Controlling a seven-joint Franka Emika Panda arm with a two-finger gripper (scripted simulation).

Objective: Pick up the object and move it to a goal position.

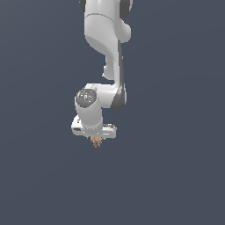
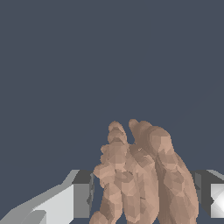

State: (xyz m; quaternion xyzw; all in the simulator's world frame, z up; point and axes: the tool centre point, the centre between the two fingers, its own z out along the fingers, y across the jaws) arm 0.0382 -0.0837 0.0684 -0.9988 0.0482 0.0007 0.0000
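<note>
Exterior view: white Panda arm (image 1: pixel 107 57), gripper (image 1: pixel 96 139) pointing down, only the tip of the tan clump (image 1: pixel 96 141) showing beneath it. Wrist view: clump's bumpy lobes (image 2: pixel 144 179) fill the gap between both fingers (image 2: pixel 82 194), clamped on either side.

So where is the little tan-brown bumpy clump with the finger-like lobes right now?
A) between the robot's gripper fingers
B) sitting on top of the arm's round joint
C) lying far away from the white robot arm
A: in the wrist view the tan-brown bumpy clump sits between the gripper fingers, and in the exterior view it pokes out just under the white hand.
</note>
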